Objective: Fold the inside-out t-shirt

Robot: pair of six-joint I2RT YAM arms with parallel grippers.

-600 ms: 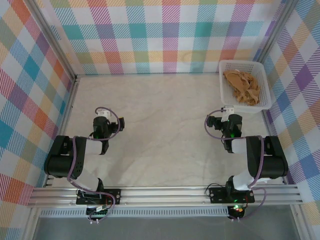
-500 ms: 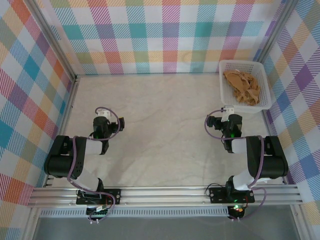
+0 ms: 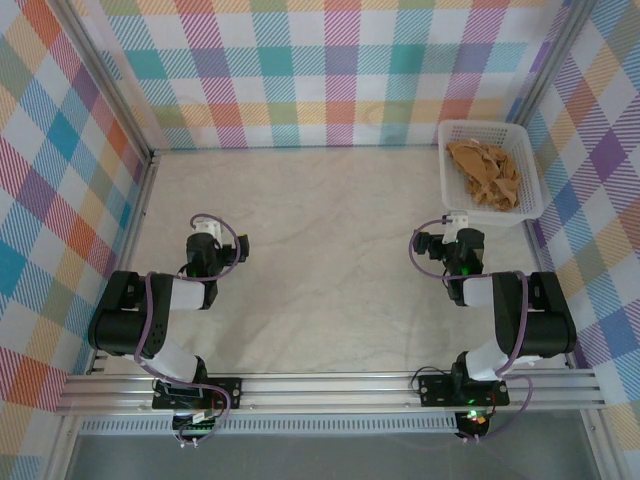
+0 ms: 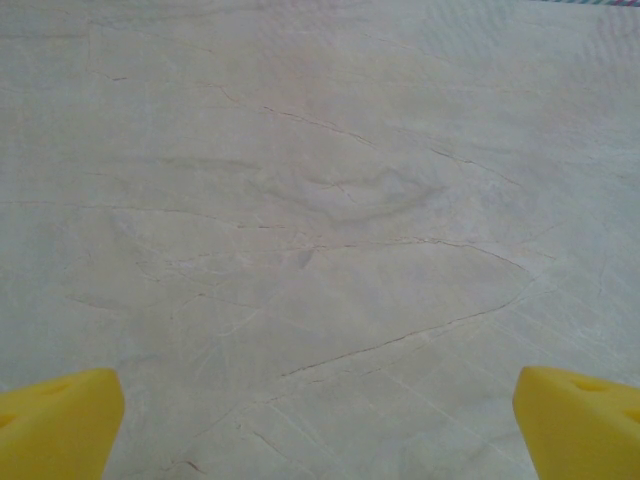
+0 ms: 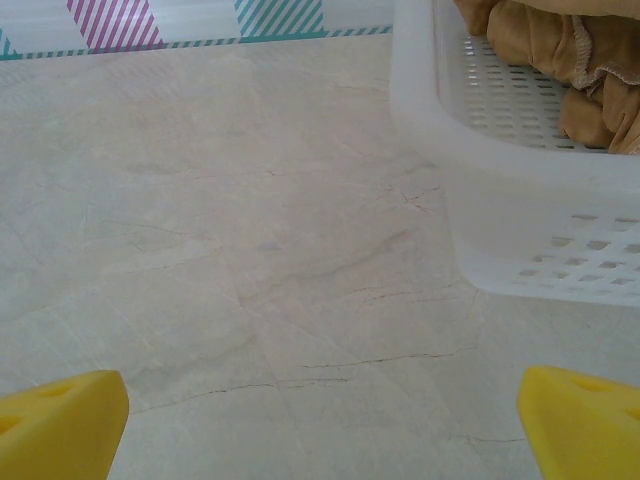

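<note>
t-shirt (image 3: 483, 172) bunched in basket (image 5: 510, 220) — L gripper (image 4: 320, 425), R gripper (image 5: 320, 425) jaws wide

The t-shirt (image 3: 484, 172) lies bunched in the basket (image 3: 443, 170) at the table's (image 3: 320, 260) far right corner.

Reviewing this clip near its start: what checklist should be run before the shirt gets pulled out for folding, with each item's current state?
1. Left hand open, nothing between its fingers: ok.
2. Right hand open, nothing held: ok.
3. T-shirt laid out for folding: not ok; it lies crumpled inside the basket.
4. Right hand apart from the basket, which sits ahead to its right: ok.
5. Table between the arms bare for spreading the shirt: ok.
6. T-shirt free of the basket's mesh: cannot tell.
</note>
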